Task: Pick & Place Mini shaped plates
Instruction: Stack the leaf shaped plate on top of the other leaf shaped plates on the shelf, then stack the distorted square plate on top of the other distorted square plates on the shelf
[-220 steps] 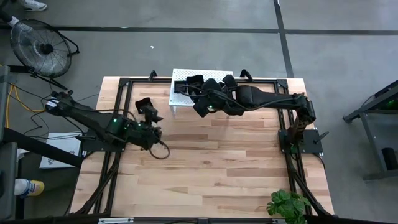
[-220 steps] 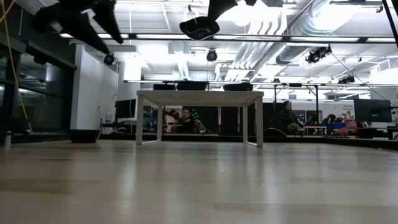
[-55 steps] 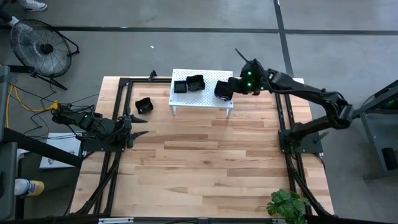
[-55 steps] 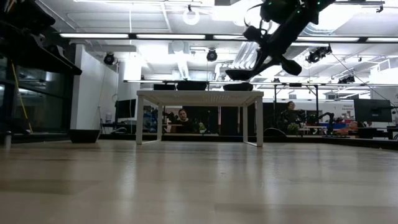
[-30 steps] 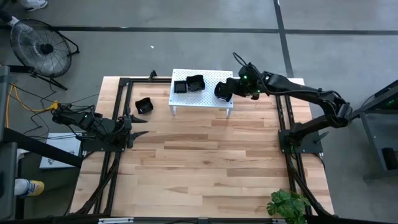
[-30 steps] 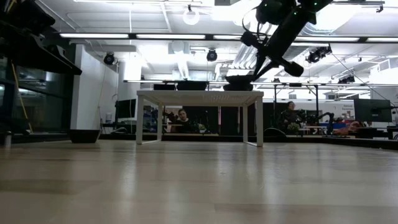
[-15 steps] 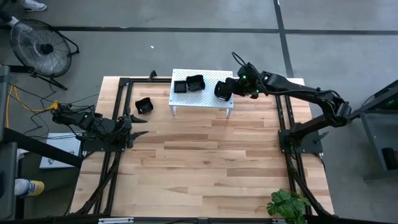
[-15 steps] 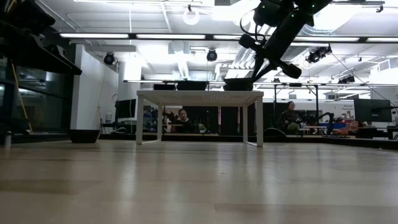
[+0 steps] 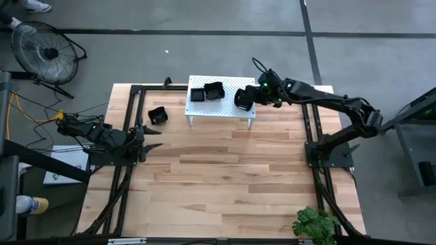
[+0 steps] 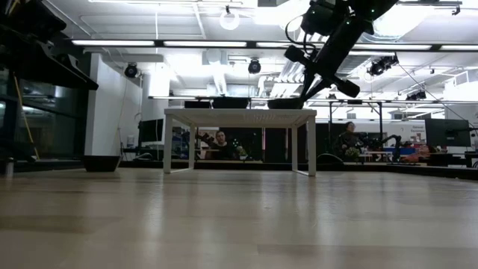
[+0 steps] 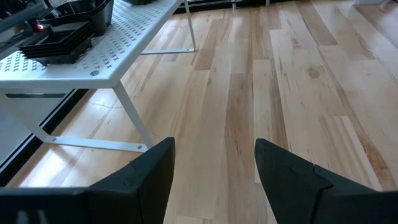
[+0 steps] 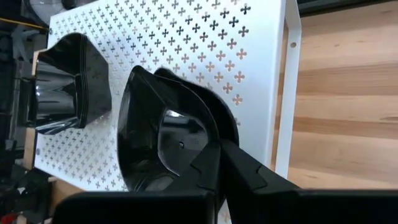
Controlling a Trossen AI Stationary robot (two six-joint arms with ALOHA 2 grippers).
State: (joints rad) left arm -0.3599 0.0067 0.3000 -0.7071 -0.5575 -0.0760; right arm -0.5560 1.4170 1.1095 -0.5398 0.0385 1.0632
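A white perforated stand stands at the table's far side. On it sit a stack of square black plates and a rounder black dish. My right gripper is over the stand's right end, shut on another glossy black dish. One more black plate lies on the wood to the left of the stand. My left gripper waits open near the table's left edge, nothing between its fingers. My right gripper pinches the dish's rim on its near-right side, one finger outside the wall and the other over the inside. It comes slanting down from the table's right. The dish is tilted, its underside at the stand's top.
Black frame rails run along the table's left and right sides. A potted plant stands at the near right corner. Bare wood stretches across the middle and near part of the table. People sit in the room beyond.
My right gripper, still shut on the dish, has sunk a little toward the stand. The dish, which hung just above the stand's right end, is now down at the level of its top.
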